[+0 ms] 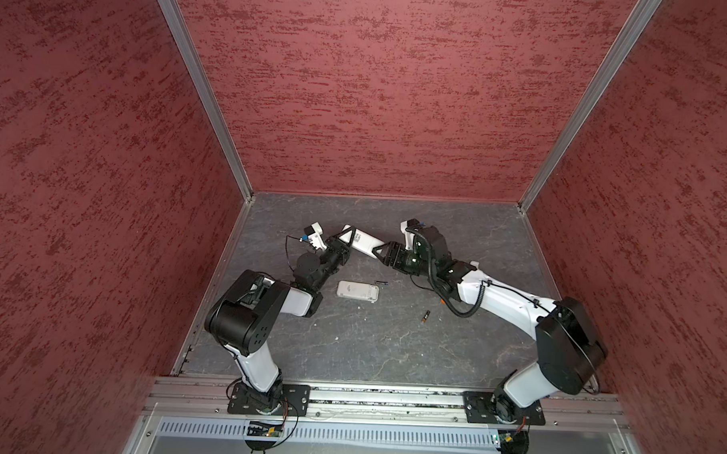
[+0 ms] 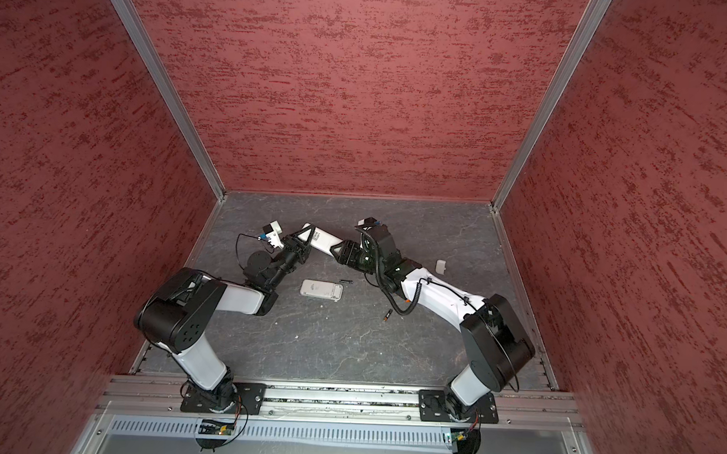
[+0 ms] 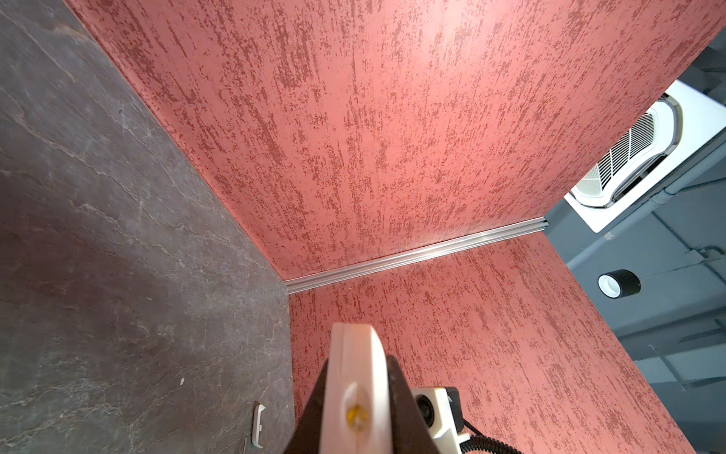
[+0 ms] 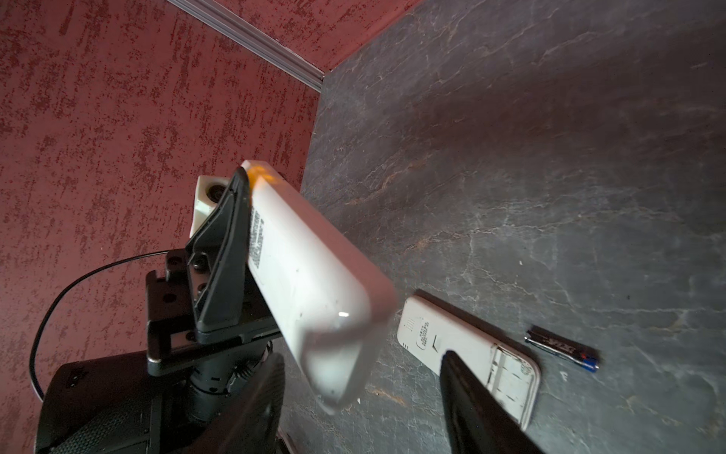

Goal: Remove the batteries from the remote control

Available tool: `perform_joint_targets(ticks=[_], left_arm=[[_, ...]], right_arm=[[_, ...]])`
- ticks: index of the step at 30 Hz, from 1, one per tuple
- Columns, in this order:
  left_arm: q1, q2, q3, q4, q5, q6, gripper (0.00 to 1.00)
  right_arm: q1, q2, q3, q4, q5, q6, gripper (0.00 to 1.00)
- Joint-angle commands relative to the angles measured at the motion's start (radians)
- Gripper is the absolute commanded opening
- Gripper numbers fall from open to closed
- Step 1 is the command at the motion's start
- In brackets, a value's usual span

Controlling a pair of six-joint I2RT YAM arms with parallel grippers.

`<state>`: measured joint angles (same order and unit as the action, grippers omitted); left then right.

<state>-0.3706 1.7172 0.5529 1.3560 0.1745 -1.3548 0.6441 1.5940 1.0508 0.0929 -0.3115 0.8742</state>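
Observation:
A long white remote control (image 1: 365, 241) (image 4: 306, 283) is held above the table, and my left gripper (image 1: 347, 237) (image 3: 355, 397) is shut on its far part. My right gripper (image 1: 381, 250) (image 4: 361, 408) is open, its fingers (image 4: 471, 405) standing either side of the remote's near end with a gap on both sides. A second white remote (image 1: 357, 290) (image 4: 471, 353) lies flat on the table with its battery bay uncovered. One dark battery (image 1: 382, 282) (image 4: 561, 348) lies just beside it. Another battery (image 1: 426, 317) with a gold-brown end lies nearer the right arm.
A small white cover (image 2: 440, 265) (image 3: 257, 426) rests on the dark stone table (image 1: 370, 353) behind the right arm. Red textured walls (image 1: 358, 90) close in the back and both sides. The arm bases stand on a metal rail (image 1: 389, 399) at the front.

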Motion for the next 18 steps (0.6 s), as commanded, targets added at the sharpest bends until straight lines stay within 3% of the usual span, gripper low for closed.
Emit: perform_joint_targets(ticks=[1, 13, 18], left_arm=[[-0.007, 0.008, 0.000, 0.056, -0.002, -0.009, 0.00], [-0.008, 0.012, 0.001, 0.057, 0.001, -0.022, 0.00], [-0.007, 0.012, 0.006, 0.057, 0.005, -0.027, 0.00]], right_arm=[[-0.004, 0.018, 0.043, 0.062, -0.019, 0.026, 0.63], [-0.006, 0.071, 0.100, 0.072, -0.017, 0.020, 0.56], [-0.006, 0.082, 0.107, 0.072, -0.015, 0.022, 0.45]])
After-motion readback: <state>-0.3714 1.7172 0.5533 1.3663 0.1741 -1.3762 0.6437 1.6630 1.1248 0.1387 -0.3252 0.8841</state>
